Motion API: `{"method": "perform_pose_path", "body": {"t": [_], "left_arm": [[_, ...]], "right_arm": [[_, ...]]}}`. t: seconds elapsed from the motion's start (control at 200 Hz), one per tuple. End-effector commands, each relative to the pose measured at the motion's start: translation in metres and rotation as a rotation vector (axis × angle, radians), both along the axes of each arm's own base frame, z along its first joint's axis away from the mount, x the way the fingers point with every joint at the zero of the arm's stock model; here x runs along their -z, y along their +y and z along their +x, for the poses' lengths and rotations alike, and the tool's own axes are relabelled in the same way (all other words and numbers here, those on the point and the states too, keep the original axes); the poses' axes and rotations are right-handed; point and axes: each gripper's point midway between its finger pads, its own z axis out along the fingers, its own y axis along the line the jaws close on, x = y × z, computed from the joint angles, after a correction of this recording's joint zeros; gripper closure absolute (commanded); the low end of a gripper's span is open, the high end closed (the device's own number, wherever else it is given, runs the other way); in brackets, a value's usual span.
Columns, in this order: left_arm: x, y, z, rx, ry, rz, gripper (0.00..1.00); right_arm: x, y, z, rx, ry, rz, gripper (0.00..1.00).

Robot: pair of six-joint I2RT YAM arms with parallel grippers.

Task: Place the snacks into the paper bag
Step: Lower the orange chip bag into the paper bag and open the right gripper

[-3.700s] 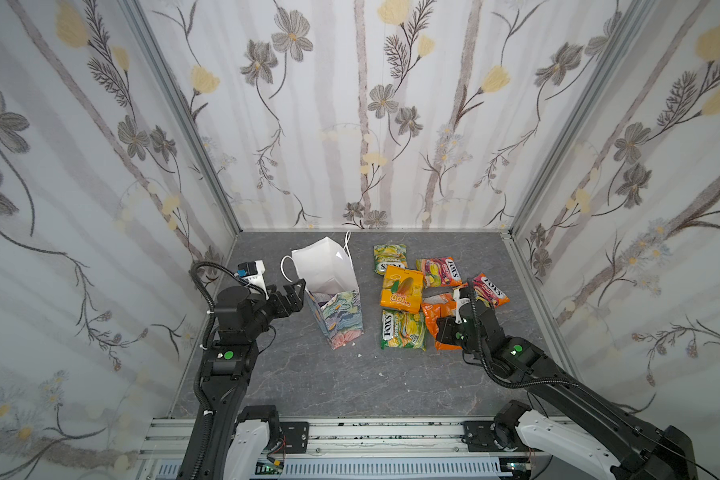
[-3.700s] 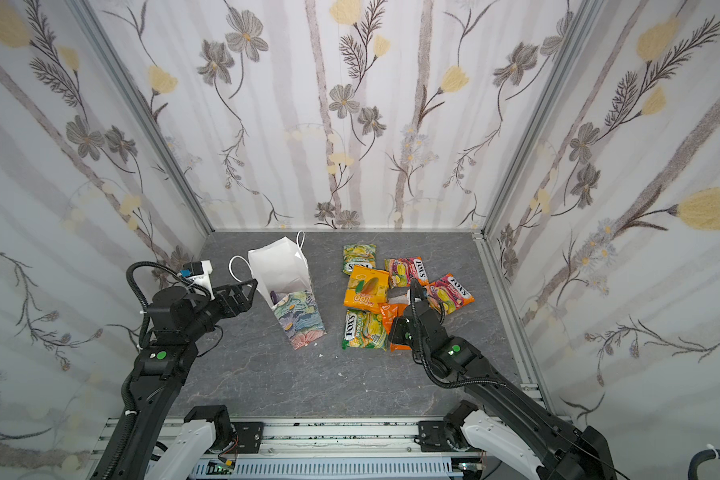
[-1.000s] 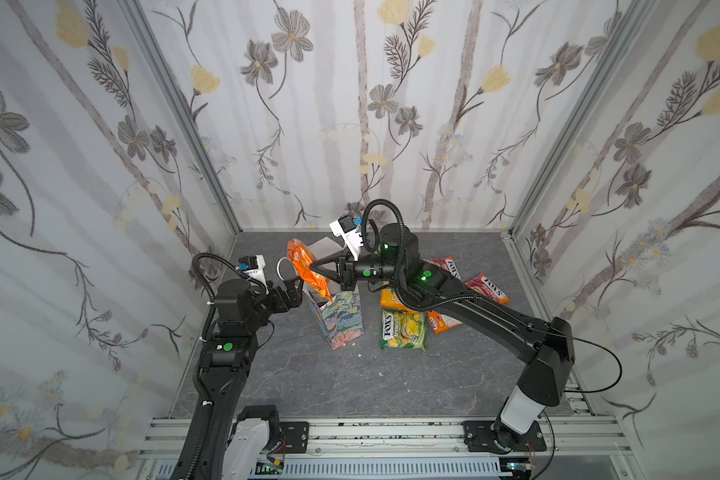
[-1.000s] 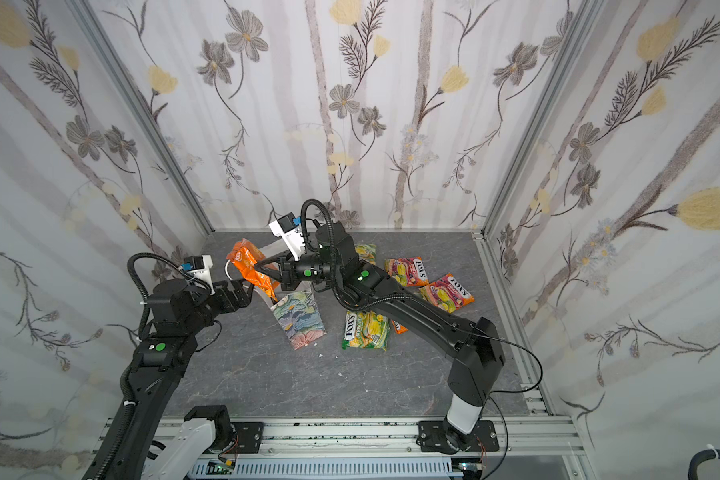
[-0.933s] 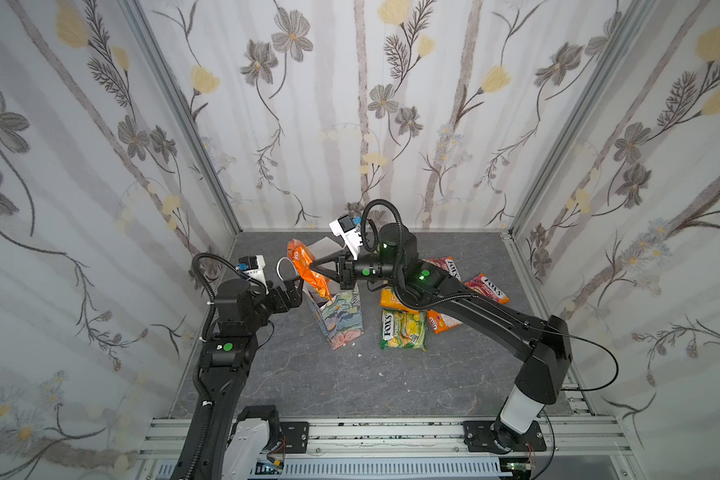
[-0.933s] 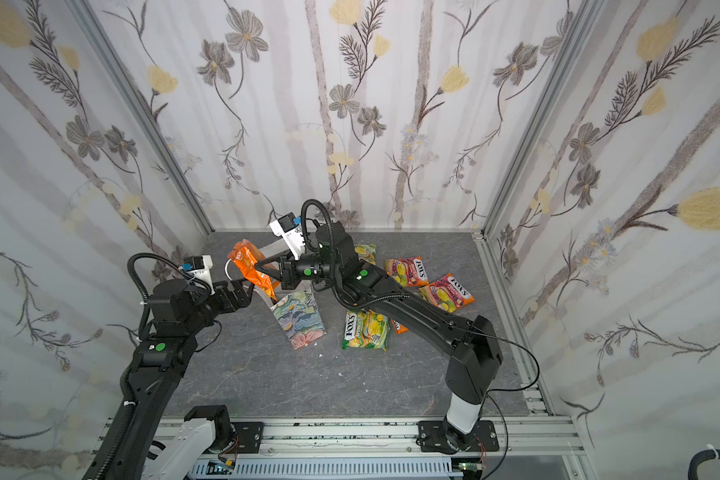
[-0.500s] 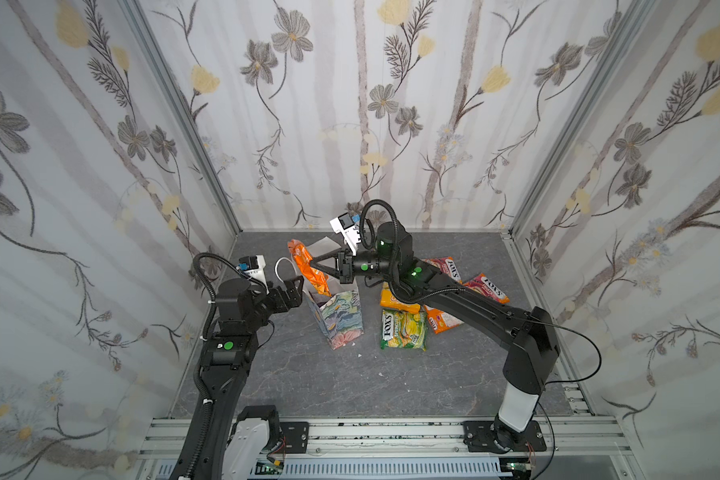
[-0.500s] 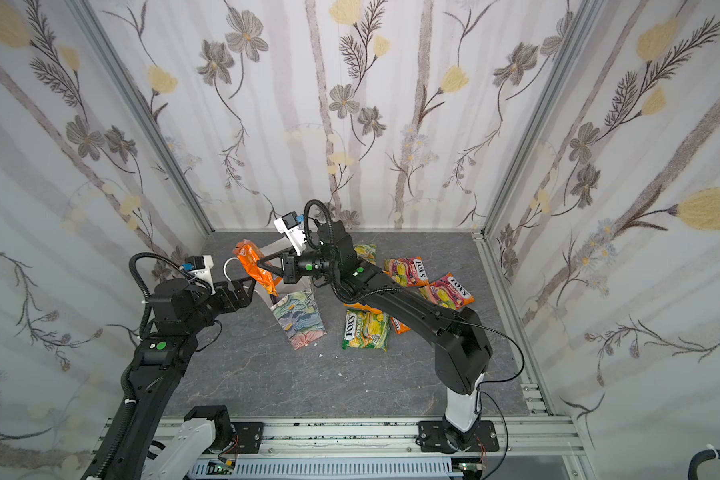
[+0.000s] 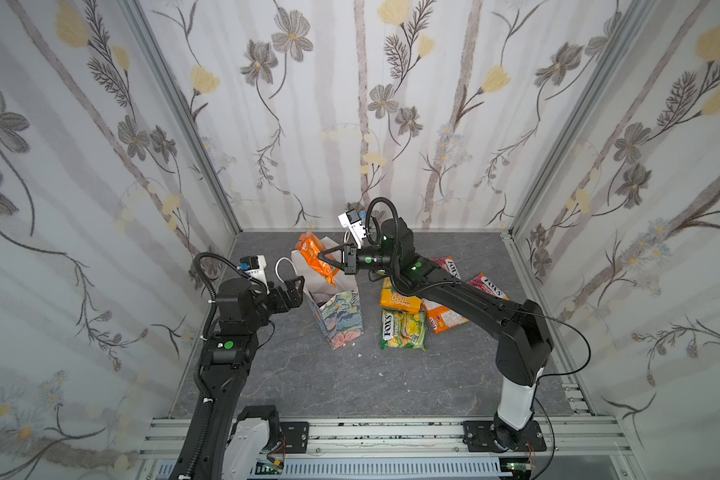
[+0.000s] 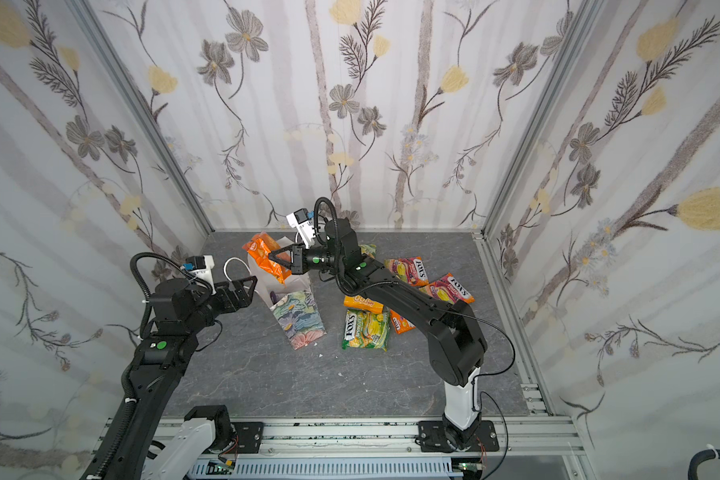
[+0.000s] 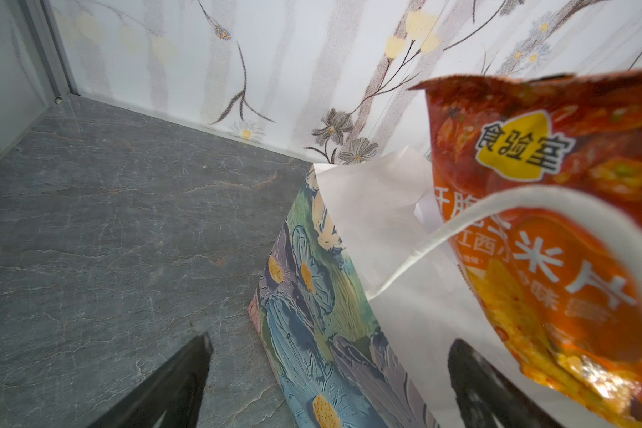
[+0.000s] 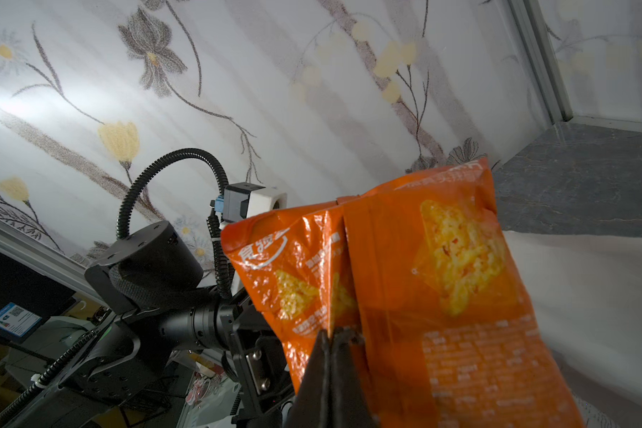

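Now the right jaws are pinching an orange packet (image 9: 317, 261) over the bag (image 9: 341, 320) mouth.
Left jaws are hanging spread just beside the bag; other snacks (image 9: 404, 332) are lying on the table (image 9: 308, 374) to the bag's right.

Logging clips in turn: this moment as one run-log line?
stage: bagging | right jaws: shut on orange packet at paper bag mouth | left jaws: open, beside bag
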Motion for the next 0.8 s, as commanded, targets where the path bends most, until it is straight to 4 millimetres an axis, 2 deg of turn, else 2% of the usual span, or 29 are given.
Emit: {"method": "perform_pose_path", "body": {"t": [0.0,0.205,0.325,0.53,0.794], "left_arm": [[-0.002,-0.001,0.001,0.006,-0.008,-0.005,0.00],[0.000,-0.001,0.002,0.006,-0.003,-0.006,0.00],[0.000,-0.002,0.002,0.008,-0.003,-0.007,0.00],[0.001,-0.002,0.003,0.010,0.003,-0.009,0.00],[0.001,-0.002,0.003,0.012,0.002,-0.012,0.00]], "right_arm": [[-0.003,0.000,0.006,0.011,-0.006,0.019,1.00],[0.001,-0.001,0.012,0.029,0.006,0.010,1.00],[0.001,-0.002,0.012,0.029,0.003,0.009,0.96],[-0.007,-0.004,0.009,0.029,-0.008,0.019,0.84],[-0.010,-0.006,0.007,0.033,-0.016,0.013,0.77]]}}
